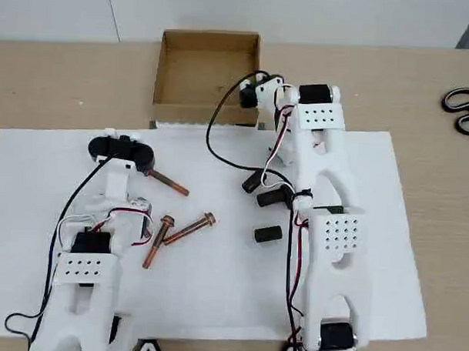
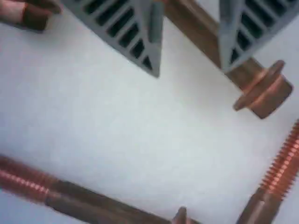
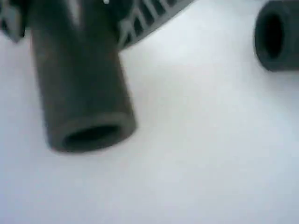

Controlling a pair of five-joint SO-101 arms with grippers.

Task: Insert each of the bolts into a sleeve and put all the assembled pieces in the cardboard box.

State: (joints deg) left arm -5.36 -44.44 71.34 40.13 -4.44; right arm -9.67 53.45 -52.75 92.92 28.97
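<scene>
Evidently an insertion is being staged. Left gripper (image 2: 190, 70) is open over a bolt (image 1: 169, 182) left of centre; right gripper (image 3: 77, 14) clamps a sleeve (image 3: 81, 93), bore exposed.

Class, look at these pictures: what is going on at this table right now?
Over a white sheet, the left gripper is open over a copper bolt and the right gripper holds a black sleeve. The two are not yet joined. Three more bolts and three loose sleeves lie on the sheet, and the cardboard box stands beyond it.
</scene>
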